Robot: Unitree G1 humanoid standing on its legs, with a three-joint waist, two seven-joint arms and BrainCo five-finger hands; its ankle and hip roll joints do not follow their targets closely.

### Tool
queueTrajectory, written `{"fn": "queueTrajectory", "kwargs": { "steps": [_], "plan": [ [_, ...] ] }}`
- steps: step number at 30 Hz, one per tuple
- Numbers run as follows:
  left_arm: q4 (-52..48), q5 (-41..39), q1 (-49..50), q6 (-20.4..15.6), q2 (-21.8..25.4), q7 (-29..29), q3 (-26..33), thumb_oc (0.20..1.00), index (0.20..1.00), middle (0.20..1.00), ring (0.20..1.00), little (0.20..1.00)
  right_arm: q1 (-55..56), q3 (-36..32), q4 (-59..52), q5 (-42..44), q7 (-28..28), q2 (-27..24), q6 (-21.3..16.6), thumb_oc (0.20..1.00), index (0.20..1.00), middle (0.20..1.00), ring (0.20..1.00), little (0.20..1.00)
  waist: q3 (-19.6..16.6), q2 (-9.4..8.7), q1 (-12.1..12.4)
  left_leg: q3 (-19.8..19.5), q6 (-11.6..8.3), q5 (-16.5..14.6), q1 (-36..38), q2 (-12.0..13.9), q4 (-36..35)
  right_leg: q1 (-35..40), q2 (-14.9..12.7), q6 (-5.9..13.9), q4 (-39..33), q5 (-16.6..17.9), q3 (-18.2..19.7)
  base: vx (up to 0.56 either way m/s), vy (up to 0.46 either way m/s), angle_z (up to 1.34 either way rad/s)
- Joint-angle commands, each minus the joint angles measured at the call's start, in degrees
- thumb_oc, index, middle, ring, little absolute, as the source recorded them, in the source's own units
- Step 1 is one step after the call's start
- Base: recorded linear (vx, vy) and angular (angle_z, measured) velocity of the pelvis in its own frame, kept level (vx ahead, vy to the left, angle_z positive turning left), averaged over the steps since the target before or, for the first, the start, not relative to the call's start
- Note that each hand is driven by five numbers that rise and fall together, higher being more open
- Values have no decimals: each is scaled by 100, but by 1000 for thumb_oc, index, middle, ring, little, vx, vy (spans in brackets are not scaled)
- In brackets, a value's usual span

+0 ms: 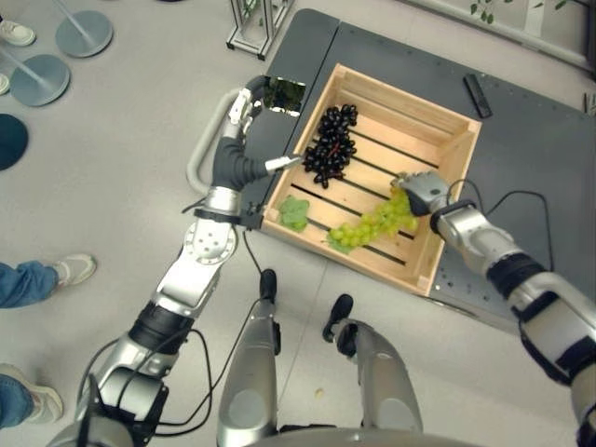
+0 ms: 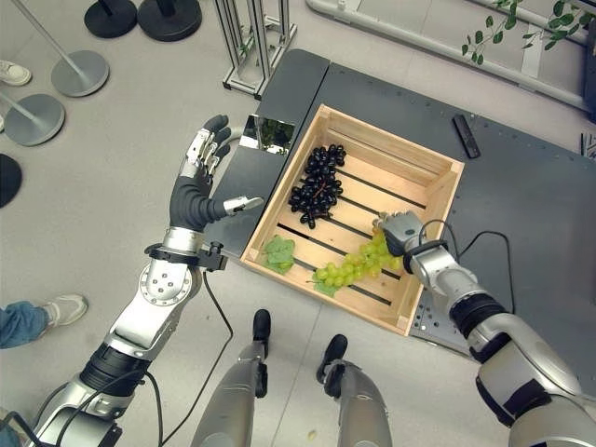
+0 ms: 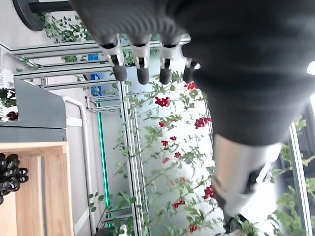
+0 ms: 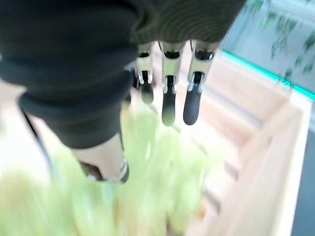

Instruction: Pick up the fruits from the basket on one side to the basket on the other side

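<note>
At the green grapes (image 2: 356, 264), the right hand (image 2: 400, 230) has fingers closed on one end of the bunch. The bunch lies partly on the slats of the wooden crate (image 2: 438, 200), dark grapes (image 2: 317, 184) beyond. Best to lift gently. Left hand (image 2: 200, 158) is spread, idle beside the crate.

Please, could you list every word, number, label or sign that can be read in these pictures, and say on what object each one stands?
No text can be read.
Wooden crate, dark grapes, green grapes: no print shows.
Black bar on the dark platform: too small to tell any marks.
White strip at the edge of the left wrist view: some print, cut off and too small to read.
</note>
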Motion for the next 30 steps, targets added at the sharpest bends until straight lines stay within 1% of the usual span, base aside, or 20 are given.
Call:
{"fn": "queueTrajectory", "kwargs": {
  "steps": [1,2,3,6,7,9,14,15,16,18,20,22,24,28,29,30],
  "plan": [
    [-477,2,178,-317,8,-202,-167,1000,1000,1000,1000,1000,-345,-99,-317,360,-202,-296,-136,200,200,200,200,200,-513,-86,-93,51,15,-761,103,19,466,476,-391,869,-872,643,107,0,0,0],
    [-478,2,184,-318,7,-205,-171,1000,1000,1000,1000,1000,-322,-115,-342,360,-190,-306,-134,200,200,200,200,200,-518,-87,-90,51,16,-758,110,17,457,482,-392,870,-877,644,105,72,26,-1],
    [-471,4,248,-324,43,-281,-182,1000,1000,1000,1000,1000,-208,-305,-698,478,-220,-433,-210,200,200,200,200,200,-624,-102,-129,85,19,-778,244,11,392,568,-384,883,-920,642,125,78,17,-1],
    [-429,-21,349,-324,42,-368,-199,1000,1000,1000,1000,1000,-43,-466,-991,599,-234,-498,-319,200,200,200,200,200,-809,-129,-190,141,19,-764,401,-6,253,707,-355,902,-1065,663,138,76,7,-7],
    [-431,-22,356,-325,42,-372,-202,1000,1000,1000,1000,1000,-17,-483,-1017,600,-223,-506,-316,200,200,200,200,200,-810,-130,-184,144,19,-759,417,-7,237,722,-352,903,-1080,668,137,83,-5,-6],
    [-442,-25,455,-319,46,-423,-206,1000,1000,1000,1000,1000,155,-624,-1289,670,-184,-527,-394,200,200,200,200,200,-991,-150,-240,218,17,-749,616,-12,71,847,-313,928,-1200,690,158,96,-10,-10],
    [-518,-9,572,-327,29,-452,-172,1000,1000,1000,1000,1000,343,-732,-1346,834,-86,-449,-450,200,200,200,200,200,-1196,-167,-296,262,13,-790,828,-18,-3,1003,-263,945,-1268,665,209,70,-7,-13],
    [-522,10,560,-335,12,-436,-181,1000,1000,1000,1000,1000,331,-735,-1220,915,-86,-368,-425,470,470,470,470,470,-1199,-159,-301,263,12,-799,817,-4,27,981,-273,942,-1234,652,230,18,-7,-9],
    [-536,14,554,-330,13,-423,-182,1000,1000,1000,1000,1000,326,-698,-1137,896,-76,-341,-409,1000,1000,1000,1000,1000,-1182,-158,-292,266,11,-797,792,1,46,957,-276,941,-1215,643,241,-1,-4,-3],
    [-538,14,555,-328,14,-421,-177,1000,1000,1000,1000,1000,311,-686,-1121,894,-83,-334,-412,1000,1000,1000,1000,1000,-1186,-159,-294,268,10,-800,782,2,54,945,-276,940,-1207,641,244,-17,-6,-2],
    [-565,27,502,-338,-11,-336,-189,1000,1000,1000,1000,1000,309,-469,-705,779,-98,-243,-377,1000,1000,1000,1000,1000,-1045,-148,-229,213,-3,-752,631,13,111,803,-275,922,-1151,633,230,-108,-39,-4],
    [-562,4,404,-346,-16,-252,-143,1000,1000,1000,1000,1000,272,-270,-353,507,-230,-127,-287,1000,1000,1000,1000,1000,-823,-131,-165,122,-33,-694,397,47,196,577,-265,878,-1058,616,202,-164,-72,2],
    [-498,-5,306,-352,-27,-183,-74,1000,1000,1000,1000,1000,324,-121,-41,256,-258,40,-186,1000,1000,1000,1000,1000,-688,-136,-99,90,-80,-650,233,81,255,473,-260,849,-1044,593,157,-96,-91,10],
    [-448,-128,32,-417,-130,-63,52,1000,1000,1000,1000,1000,474,-107,132,161,-347,364,-61,1000,1000,1000,1000,1000,-277,-138,20,45,-168,-606,-229,114,540,85,-293,783,-844,560,98,-95,-92,13],
    [-416,-185,-90,-450,-227,-10,13,1000,1000,1000,1000,1000,506,-109,287,184,-396,454,-23,1000,1000,1000,1000,1000,-128,-109,99,46,-214,-574,-452,128,665,-92,-318,764,-694,522,34,-84,-52,19],
    [-409,-184,-103,-452,-229,-8,6,1000,1000,1000,1000,1000,499,-111,303,183,-406,456,-26,1000,1000,1000,1000,1000,-136,-107,100,39,-216,-578,-481,128,686,-120,-322,761,-670,512,31,-78,-30,24]
  ]
}}
